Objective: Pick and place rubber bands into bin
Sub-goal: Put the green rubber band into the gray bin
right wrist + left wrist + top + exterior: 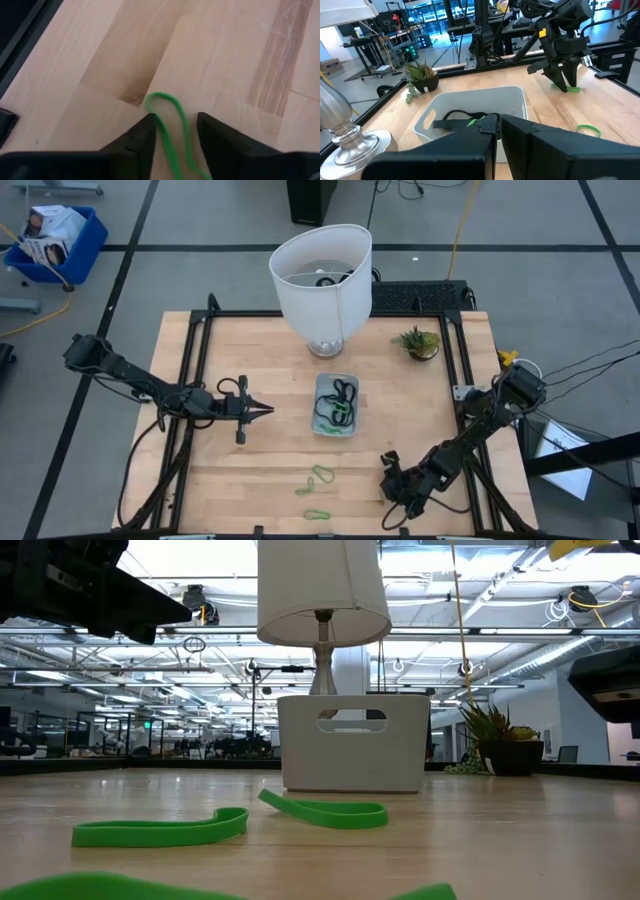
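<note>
right claw part-open astride 1 green band; 3 more lie loose.

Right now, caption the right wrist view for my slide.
Right claw straddling a green rubber band on the wooden table.

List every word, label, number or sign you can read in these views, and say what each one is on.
No text can be read in any view.
Blue crate on the floor: printed packaging inside, too small to read.
Glowing green signs in the room behind the table: too blurred to read.
Bin, lampshade, potted plant, green rubber bands and the tabletop: no markings visible.
</note>
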{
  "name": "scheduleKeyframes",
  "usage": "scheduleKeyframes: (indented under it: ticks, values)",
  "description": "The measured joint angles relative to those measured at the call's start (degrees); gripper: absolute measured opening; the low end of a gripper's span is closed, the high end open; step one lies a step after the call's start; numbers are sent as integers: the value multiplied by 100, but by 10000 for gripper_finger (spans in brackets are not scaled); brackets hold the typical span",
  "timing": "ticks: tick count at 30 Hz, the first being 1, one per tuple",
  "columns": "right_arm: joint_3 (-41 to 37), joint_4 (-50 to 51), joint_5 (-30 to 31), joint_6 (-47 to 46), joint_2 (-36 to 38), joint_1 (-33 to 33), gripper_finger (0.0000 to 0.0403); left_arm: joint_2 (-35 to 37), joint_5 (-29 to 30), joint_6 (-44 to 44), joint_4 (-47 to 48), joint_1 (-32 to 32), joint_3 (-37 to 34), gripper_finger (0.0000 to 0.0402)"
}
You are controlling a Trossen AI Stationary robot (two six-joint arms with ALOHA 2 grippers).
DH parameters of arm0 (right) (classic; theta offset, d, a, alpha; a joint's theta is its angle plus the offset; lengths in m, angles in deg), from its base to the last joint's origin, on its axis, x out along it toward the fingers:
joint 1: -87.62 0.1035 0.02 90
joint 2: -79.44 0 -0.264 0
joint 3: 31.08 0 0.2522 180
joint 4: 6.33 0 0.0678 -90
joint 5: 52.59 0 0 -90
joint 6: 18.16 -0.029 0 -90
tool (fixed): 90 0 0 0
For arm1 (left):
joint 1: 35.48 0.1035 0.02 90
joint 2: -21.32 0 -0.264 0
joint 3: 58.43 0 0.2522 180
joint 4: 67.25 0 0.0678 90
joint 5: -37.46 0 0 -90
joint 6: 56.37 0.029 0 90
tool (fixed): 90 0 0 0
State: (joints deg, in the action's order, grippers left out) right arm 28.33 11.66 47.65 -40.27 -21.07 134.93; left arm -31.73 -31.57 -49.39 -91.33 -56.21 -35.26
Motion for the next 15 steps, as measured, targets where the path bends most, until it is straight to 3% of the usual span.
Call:
scheduleKeyframes:
  ticks: [8, 15]
  values:
    - [-7, 5, -175, -109, -11, -31, 13, 0, -2, 0, 39, 0, 0, 31]
    - [-46, 211, -339, 19, 531, -141, 4, 0, -4, 2, 42, 2, 0, 31]
